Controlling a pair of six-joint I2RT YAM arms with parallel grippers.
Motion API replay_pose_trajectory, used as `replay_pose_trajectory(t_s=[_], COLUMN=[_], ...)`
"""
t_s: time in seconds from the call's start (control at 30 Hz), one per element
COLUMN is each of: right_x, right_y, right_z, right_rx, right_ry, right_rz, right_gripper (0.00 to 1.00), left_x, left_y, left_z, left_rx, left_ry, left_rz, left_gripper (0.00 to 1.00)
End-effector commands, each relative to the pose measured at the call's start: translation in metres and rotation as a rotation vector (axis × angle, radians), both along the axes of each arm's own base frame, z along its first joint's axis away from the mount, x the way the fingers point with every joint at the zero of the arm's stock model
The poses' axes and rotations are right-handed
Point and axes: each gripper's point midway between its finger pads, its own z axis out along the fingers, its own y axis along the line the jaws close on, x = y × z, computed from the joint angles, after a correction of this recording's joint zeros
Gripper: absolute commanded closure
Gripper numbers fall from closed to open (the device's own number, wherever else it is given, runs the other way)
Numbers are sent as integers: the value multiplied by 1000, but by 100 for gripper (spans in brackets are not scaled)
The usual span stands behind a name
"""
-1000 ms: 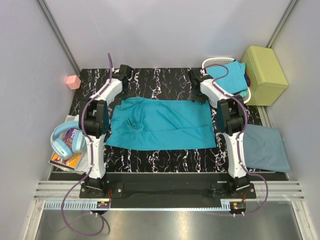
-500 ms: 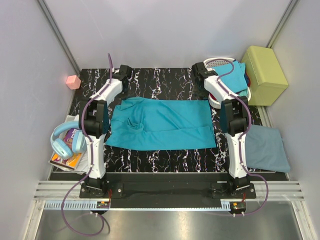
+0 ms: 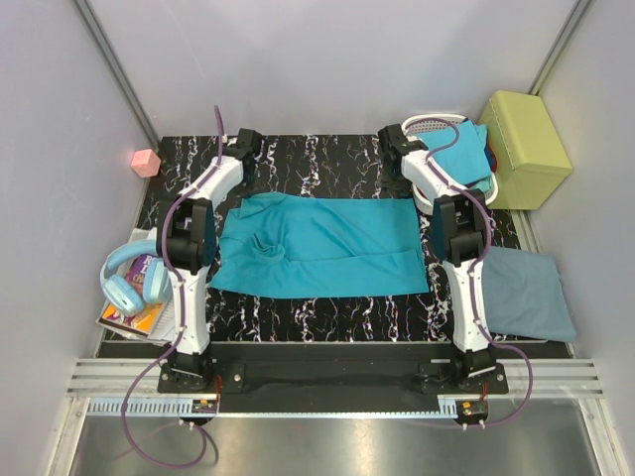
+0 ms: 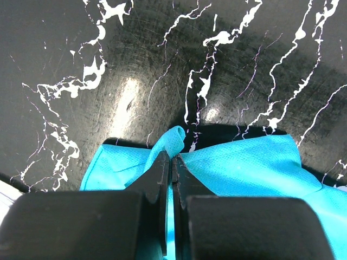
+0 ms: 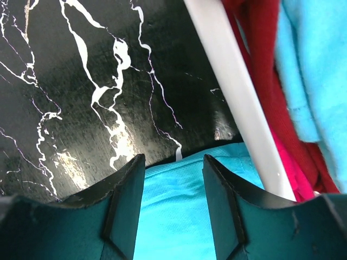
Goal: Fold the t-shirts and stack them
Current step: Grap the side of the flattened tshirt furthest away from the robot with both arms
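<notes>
Our left claw [image 4: 172, 157] is pressed closed on a small raised fold at the far edge of the large teal short-sleeved cloth t-shirt [image 3: 317, 246], a peak of cloth standing up just beyond the fingertips; our right claw [image 5: 173, 158] stands with its jaws parted and teal cloth showing between them, hanging over the shirt's far right corner, though we cannot tell whether it touches the cloth; that teal shirt lies spread wide across the middle of the black white-veined marble-look tabletop [image 3: 327, 317], between our two arms, with a few wrinkles near its left side; just beside the right claw runs the rim of the white slatted plastic basket [image 5: 227, 81], which sits at the far right of the table; over its edge hang a red cloth shirt [image 5: 260, 54] and a bright blue cloth shirt [image 5: 314, 65]; to the right of the basket, touching or nearly so, stands the yellow-green padded box [image 3: 524, 147]; nearer us, at the table's right edge, lies the dusty grey-blue folded cloth shirt [image 3: 526, 293], flat and partly behind our right arm; off the left edge rest light blue over-ear headphones [image 3: 129, 278] on a small pile of printed matter, and farther back a small pink cube [image 3: 146, 162].
</notes>
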Motion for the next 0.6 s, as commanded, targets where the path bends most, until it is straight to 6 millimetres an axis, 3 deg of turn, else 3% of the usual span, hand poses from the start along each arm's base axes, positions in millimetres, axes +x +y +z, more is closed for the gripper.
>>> replay_pose_trajectory(t_s=[0.0, 0.27, 0.57], right_x=[-3, -14, -44], right_y=[-59, -63, -66], right_z=[-16, -24, -40], right_rx=[-98, -111, -105], right_ry=[61, 91, 152], right_rz=[-113, -133, -186], right_gripper=[45, 45, 47], left_x=[10, 9, 5], left_y=[-5, -9, -13], left_z=[31, 29, 23], left_rx=[-22, -23, -8], left_ry=[-89, -85, -55], left_rz=[-3, -9, -13], left_gripper=[100, 100, 100])
